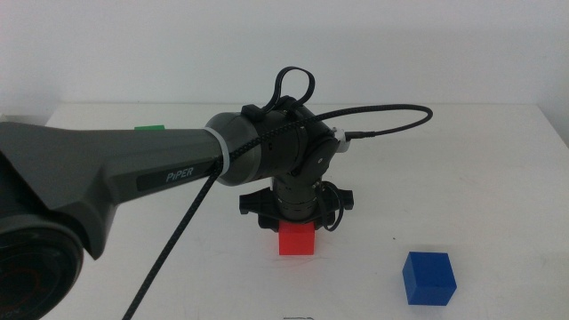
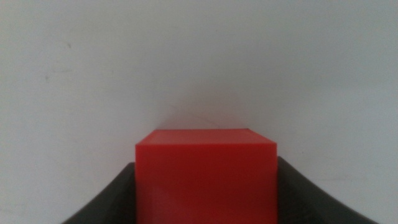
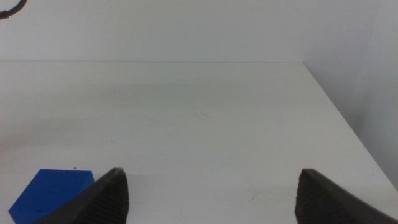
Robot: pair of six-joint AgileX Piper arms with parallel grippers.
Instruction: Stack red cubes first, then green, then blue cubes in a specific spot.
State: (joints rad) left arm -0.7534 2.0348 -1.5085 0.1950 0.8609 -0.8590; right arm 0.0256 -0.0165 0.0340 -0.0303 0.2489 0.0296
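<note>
A dark grey arm (image 1: 133, 178) with a smooth matte shell is seen in the middle view, and the word "PIPER" is printed in pale letters along its side. A white ring is fitted around the arm where the shell meets the black wrist. A braided black cable (image 1: 191, 222) is run along the arm, and a second thin black cable is looped in an arc above the wrist to a small pale connector. The left gripper (image 1: 297, 213) is built on a black, knobbed body. In the right wrist view, the right gripper (image 3: 211, 193) is shown as two dark jaws with finely ribbed, textured inner faces.
</note>
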